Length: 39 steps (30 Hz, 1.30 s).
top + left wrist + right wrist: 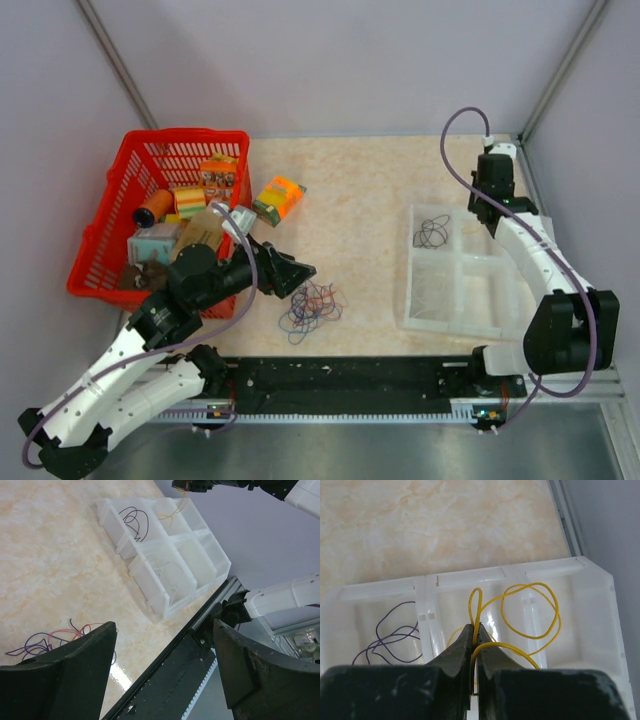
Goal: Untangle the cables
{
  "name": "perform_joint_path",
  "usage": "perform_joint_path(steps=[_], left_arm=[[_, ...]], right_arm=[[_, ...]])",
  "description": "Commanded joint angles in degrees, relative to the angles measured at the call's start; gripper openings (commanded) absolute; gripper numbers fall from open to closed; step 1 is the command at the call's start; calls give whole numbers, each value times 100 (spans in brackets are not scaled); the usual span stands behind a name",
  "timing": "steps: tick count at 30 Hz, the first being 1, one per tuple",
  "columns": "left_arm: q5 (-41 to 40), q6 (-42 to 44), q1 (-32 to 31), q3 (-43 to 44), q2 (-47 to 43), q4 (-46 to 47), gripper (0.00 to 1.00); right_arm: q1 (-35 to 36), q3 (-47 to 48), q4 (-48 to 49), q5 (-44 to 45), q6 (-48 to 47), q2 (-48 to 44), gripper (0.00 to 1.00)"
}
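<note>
A tangle of thin blue, purple, orange and black cables [311, 307] lies on the table, also low left in the left wrist view [47, 641]. My left gripper [297, 271] is open and empty just left of and above the tangle [165, 625]. My right gripper [488, 213] is shut on a yellow cable [530, 611], held over the far middle compartment of the white divided tray [505, 262]; its tips [475, 630] pinch a loop. A dark cable [432, 232] lies in the far left compartment [395, 640]. A white cable [167, 572] lies in a near compartment.
A red basket [100, 230] with spools and boxes stands at the left, close behind my left arm. An orange and green box [280, 198] lies beside it. A black rail [340, 385] runs along the near edge. Walls close the back and sides.
</note>
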Motion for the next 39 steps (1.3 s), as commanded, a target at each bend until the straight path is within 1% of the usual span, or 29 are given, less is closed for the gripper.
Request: perform_joint_path(steps=[1, 3, 5, 8, 11, 12, 14, 15, 18, 21, 22, 24, 26, 28, 29, 31, 32, 33, 34, 35, 37, 39], left_arm=[[31, 325, 7, 8, 27, 66, 82], [40, 396, 7, 8, 44, 74, 82], [49, 440, 7, 34, 71, 66, 82], [58, 457, 16, 43, 89, 65, 83], [84, 475, 16, 35, 80, 66, 83], [84, 492, 7, 26, 71, 57, 83], [40, 528, 7, 26, 80, -13, 83], [5, 545, 7, 26, 80, -57, 83], [-56, 537, 7, -18, 36, -119, 83], [-22, 484, 7, -80, 27, -102, 83], [-21, 466, 7, -88, 36, -110, 83], [31, 527, 7, -97, 71, -128, 83], [-65, 677, 7, -88, 106, -250, 84], [-197, 808, 16, -71, 176, -417, 84], [-258, 861, 7, -53, 220, -496, 85], [-303, 923, 7, -44, 299, -611, 85], [-311, 932, 7, -44, 343, -629, 85], [-294, 941, 7, -62, 370, -646, 85], [-268, 950, 16, -79, 413, -638, 85], [-250, 941, 7, -106, 475, -638, 86], [-276, 915, 7, -150, 676, -646, 86], [-294, 836, 7, -220, 887, -620, 86]], right_arm=[[-29, -80, 83, -516, -245, 95, 0], [-30, -176, -14, -1096, 132, -80, 0], [-29, -378, -50, -1370, 545, -238, 0], [-56, -633, -172, -1048, 1108, -336, 0], [-380, -721, -252, -994, 1461, -231, 0], [-564, -704, -322, -985, 1583, -161, 0], [-714, -564, -523, -880, 1716, 6, 0], [-724, -503, -629, -636, 1743, 85, 0], [-724, -327, -700, -510, 1577, 331, 7], [-724, -20, -945, -790, 1436, 735, 11], [-724, 86, -1059, -878, 1418, 850, 14], [-724, 279, -1270, -967, 1261, 991, 24], [-724, 342, -1342, -941, 1163, 913, 37], [-724, 333, -1377, -1054, 1075, 746, 46], [-724, 324, -1429, -1125, 1084, 667, 50], [-715, 324, -1578, -1309, 1119, 509, 54], [-715, 289, -1614, -1440, 1119, 421, 54], [-715, 246, -1666, -1476, 1102, 307, 55], [-698, 184, -1710, -1451, 1084, 167, 59], [-671, 140, -1754, -1424, 1075, 43, 59], [-470, 96, -1868, -1180, 1005, -246, 59], [-23, 157, -2027, -627, 987, -554, 60]])
